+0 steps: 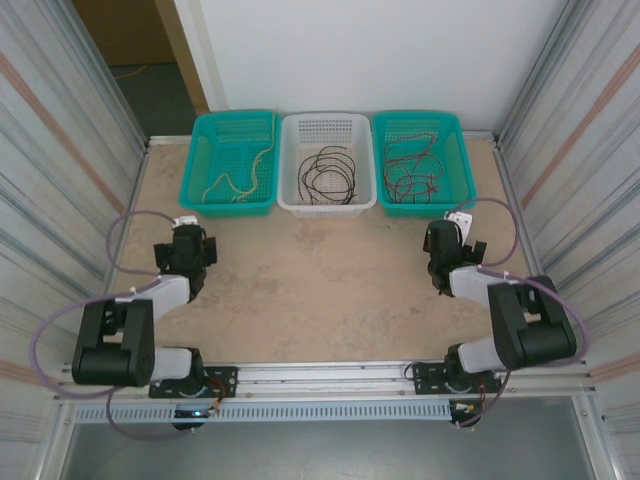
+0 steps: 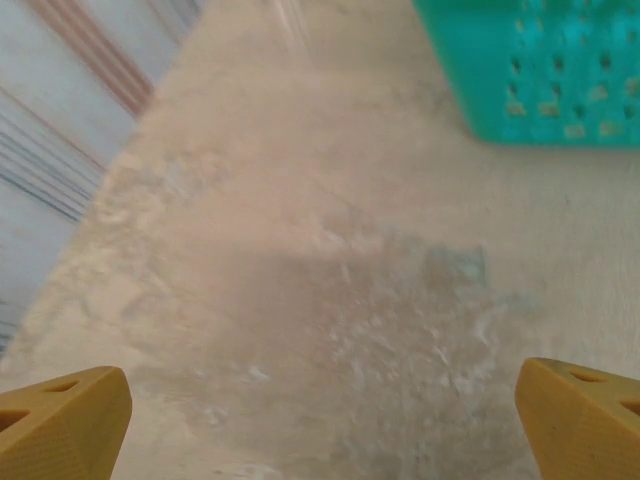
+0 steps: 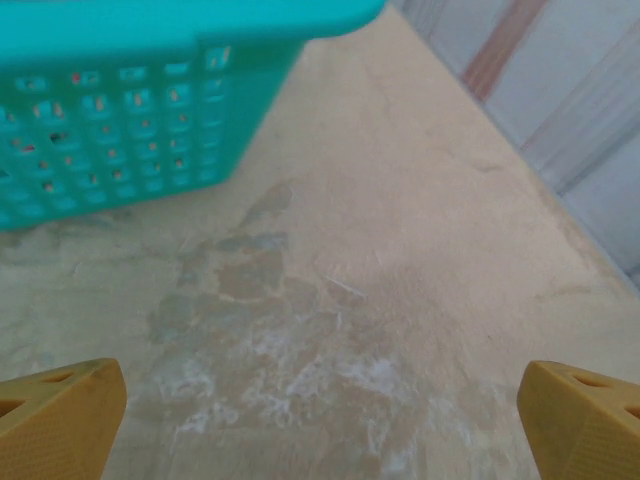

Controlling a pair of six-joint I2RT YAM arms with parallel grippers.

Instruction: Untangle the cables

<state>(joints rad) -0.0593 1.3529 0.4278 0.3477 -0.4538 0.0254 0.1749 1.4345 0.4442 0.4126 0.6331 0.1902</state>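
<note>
Pale yellow cables [image 1: 243, 178] lie in the left teal basket [image 1: 196, 160]. Black cables [image 1: 329, 172] lie coiled in the white basket [image 1: 327, 128] in the middle. Red and black cables [image 1: 412, 167] fill the right teal basket [image 1: 458, 160]. My left gripper [image 1: 186, 247] sits low over the bare table in front of the left basket, open, its yellow fingertips [image 2: 62, 420] far apart with nothing between them. My right gripper [image 1: 442, 243] rests in front of the right basket, open too, yellow fingertips [image 3: 580, 420] spread over bare table.
The three baskets stand in a row against the back wall. Corrugated metal walls [image 1: 60, 170] close in both sides. The left basket's corner [image 2: 540, 70] and the right basket's wall [image 3: 120, 130] show close ahead of the wrists. Lilac arm cables [image 1: 125, 225] loop beside each arm.
</note>
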